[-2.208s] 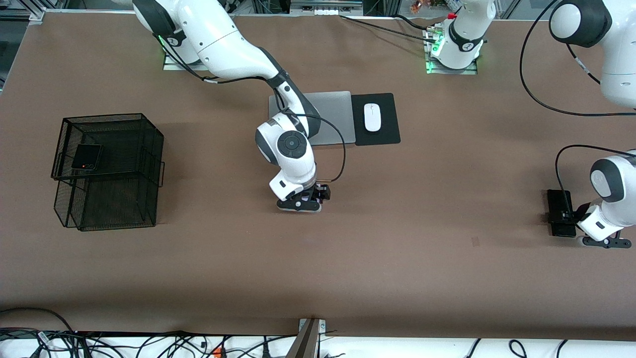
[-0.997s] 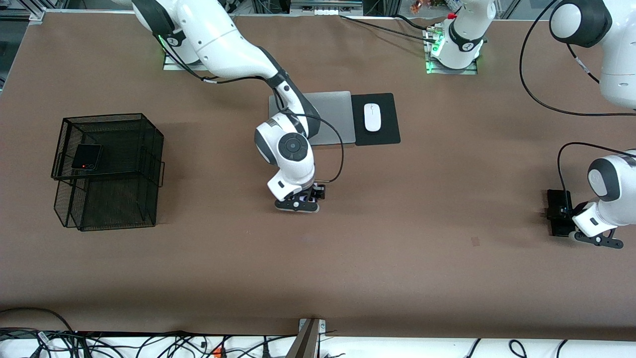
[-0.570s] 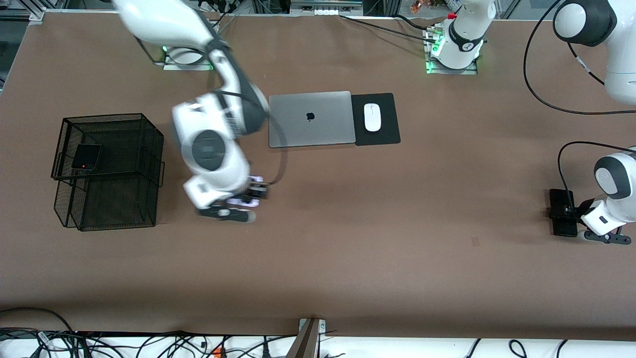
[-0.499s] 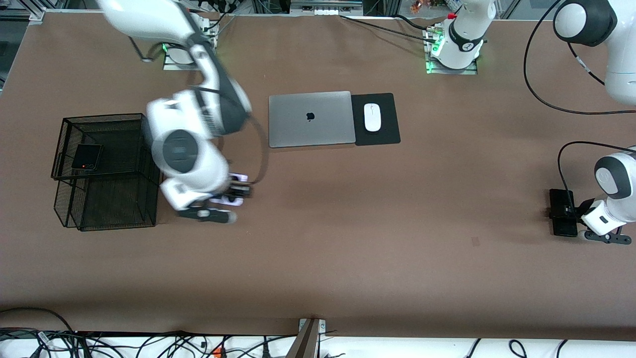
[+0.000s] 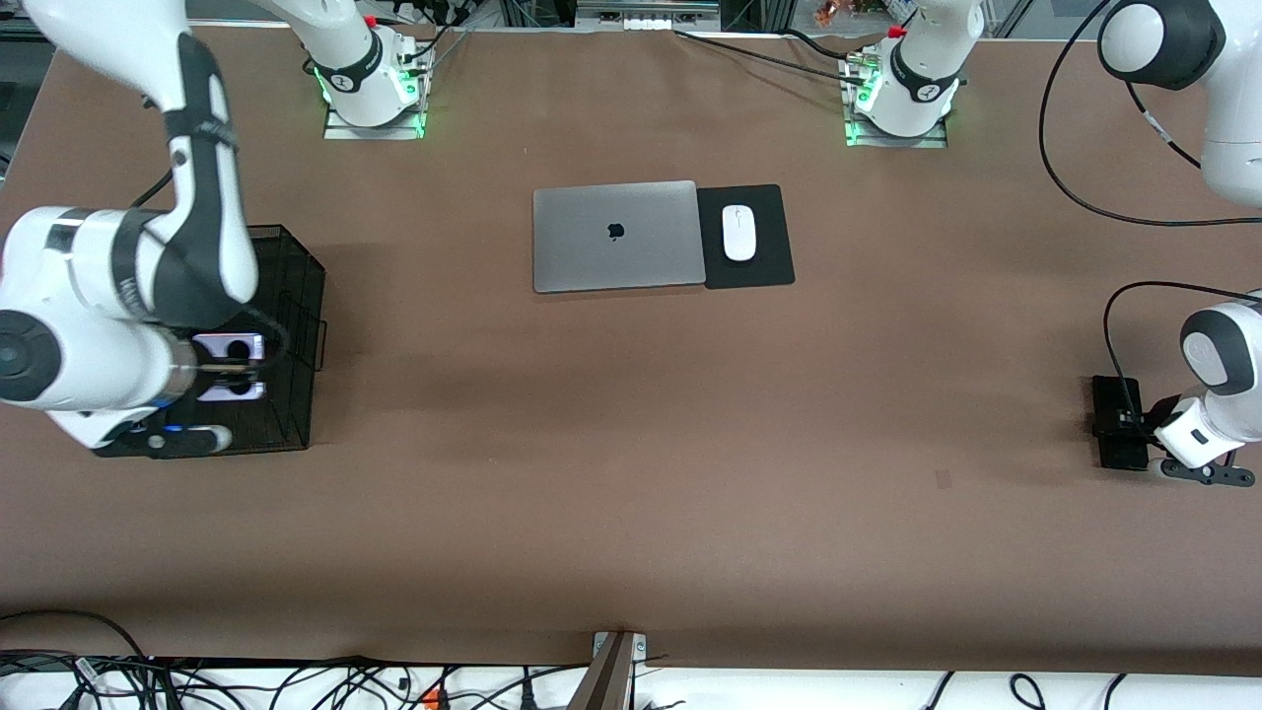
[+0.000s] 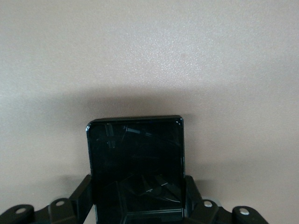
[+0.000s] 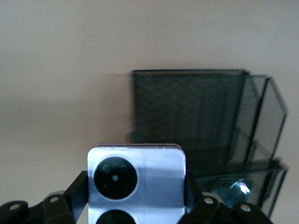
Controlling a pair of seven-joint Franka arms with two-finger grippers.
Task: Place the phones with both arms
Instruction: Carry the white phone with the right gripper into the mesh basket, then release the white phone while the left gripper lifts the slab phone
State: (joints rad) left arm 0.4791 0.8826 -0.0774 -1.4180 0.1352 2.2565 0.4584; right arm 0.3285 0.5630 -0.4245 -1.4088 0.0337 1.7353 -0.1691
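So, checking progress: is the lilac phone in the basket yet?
Not yet: the right gripper holds the lilac phone in the air over the mesh basket.

Right tool [image 5: 225, 369] and left tool [image 5: 1134, 426], each clamped on something.

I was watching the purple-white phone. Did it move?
Yes. The right gripper carried the lilac-white phone away from the laptop, toward the right arm's end, over the mesh basket.
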